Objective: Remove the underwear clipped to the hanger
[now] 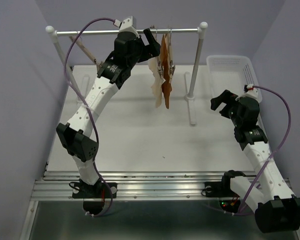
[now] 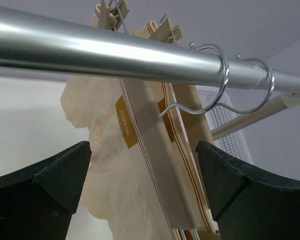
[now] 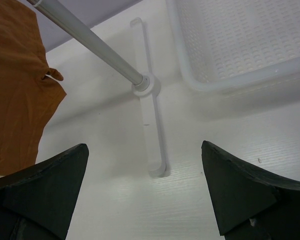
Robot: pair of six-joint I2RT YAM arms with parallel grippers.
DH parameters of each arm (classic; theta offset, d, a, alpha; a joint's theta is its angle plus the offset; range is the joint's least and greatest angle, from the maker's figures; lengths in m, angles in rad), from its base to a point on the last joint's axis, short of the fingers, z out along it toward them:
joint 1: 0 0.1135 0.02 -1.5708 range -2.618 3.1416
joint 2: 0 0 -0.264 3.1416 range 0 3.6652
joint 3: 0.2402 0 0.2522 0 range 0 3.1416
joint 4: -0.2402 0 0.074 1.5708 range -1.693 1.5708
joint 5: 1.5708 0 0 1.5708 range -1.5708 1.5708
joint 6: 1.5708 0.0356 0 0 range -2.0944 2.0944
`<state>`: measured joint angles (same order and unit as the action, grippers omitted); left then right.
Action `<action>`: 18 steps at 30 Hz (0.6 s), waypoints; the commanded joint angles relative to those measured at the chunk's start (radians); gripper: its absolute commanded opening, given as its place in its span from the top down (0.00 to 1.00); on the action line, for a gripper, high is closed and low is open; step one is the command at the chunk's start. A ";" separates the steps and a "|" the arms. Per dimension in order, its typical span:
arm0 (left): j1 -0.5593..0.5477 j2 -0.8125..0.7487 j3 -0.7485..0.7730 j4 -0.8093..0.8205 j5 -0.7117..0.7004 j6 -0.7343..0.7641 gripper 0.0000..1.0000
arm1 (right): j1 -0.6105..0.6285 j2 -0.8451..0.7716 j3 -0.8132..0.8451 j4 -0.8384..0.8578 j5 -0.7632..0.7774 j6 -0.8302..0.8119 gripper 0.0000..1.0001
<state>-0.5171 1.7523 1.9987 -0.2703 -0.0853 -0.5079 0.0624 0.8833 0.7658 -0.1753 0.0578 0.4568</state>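
Observation:
The cream underwear (image 1: pixel 156 82) hangs from the rail (image 1: pixel 140 32) beside the rust-orange underwear (image 1: pixel 167 75). In the left wrist view the cream underwear (image 2: pixel 107 170) hangs left of its light-wood hanger (image 2: pixel 157 150), whose wire hook (image 2: pixel 217 80) loops over the rail (image 2: pixel 90 52); clips (image 2: pixel 110 17) show above. My left gripper (image 1: pixel 152 47) is open, close up to the hanger just under the rail; in its own view (image 2: pixel 144 175) the fingers (image 2: pixel 60 180) stand either side of hanger and fabric, not touching. My right gripper (image 1: pixel 220 102) is open and empty, low near the rack's right post.
A second hanger (image 2: pixel 190 130) with its hook (image 2: pixel 262 85) hangs right behind the first. A bare wooden hanger (image 1: pixel 84 49) hangs at the rail's left. A white basket (image 1: pixel 230 75) stands back right. The right post (image 3: pixel 95 45), rack foot (image 3: pixel 152 130) and orange fabric (image 3: pixel 15 100) face the right gripper (image 3: pixel 145 190).

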 commanded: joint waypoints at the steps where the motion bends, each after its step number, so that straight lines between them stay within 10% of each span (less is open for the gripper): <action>1: -0.018 0.041 0.126 -0.075 -0.025 0.017 0.01 | 0.002 -0.006 0.015 0.025 0.033 -0.023 0.00; 18: -0.083 0.162 0.291 -0.179 -0.212 0.063 0.01 | 0.002 0.003 0.009 0.020 0.070 -0.024 0.00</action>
<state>-0.5880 1.9060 2.2204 -0.4397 -0.2253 -0.4847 0.0624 0.8860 0.7658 -0.1764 0.1043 0.4469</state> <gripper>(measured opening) 0.986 0.998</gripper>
